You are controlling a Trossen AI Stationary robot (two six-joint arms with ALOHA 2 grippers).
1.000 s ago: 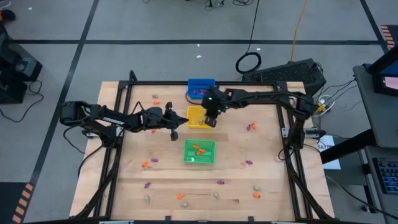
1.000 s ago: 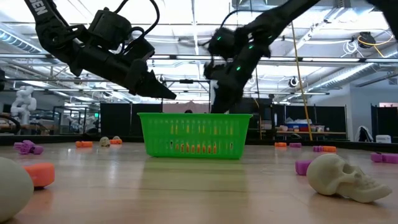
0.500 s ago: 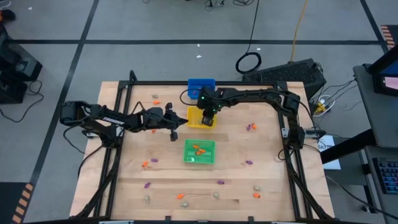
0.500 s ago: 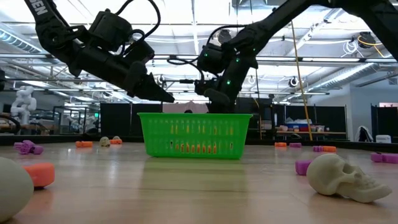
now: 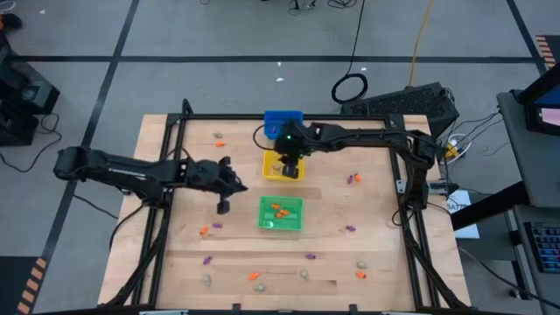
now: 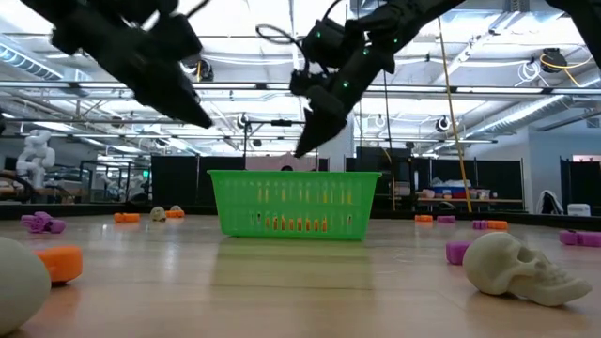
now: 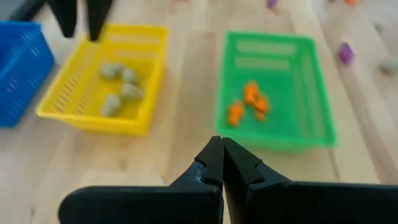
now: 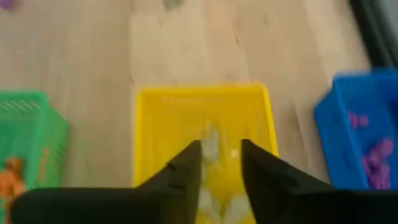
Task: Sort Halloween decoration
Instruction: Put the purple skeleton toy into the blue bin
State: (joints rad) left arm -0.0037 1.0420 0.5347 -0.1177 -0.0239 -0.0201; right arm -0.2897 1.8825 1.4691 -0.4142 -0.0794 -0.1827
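From overhead we look straight down on the whole surface [image 5: 332, 227]. From surface height we look level across it into the room. Each wrist view looks closely down past its own jaws. All four views share the green bin [image 5: 281, 213]; both wrist views share the yellow bin [image 7: 146, 74].

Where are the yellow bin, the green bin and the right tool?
yellow bin [image 7: 93, 115], left wrist view, on its near wall.
green bin [image 5: 265, 224], high view, on its front-left rim.
right tool [image 8: 221, 154], right wrist view, midway between its open fingertips, above the yellow bin.
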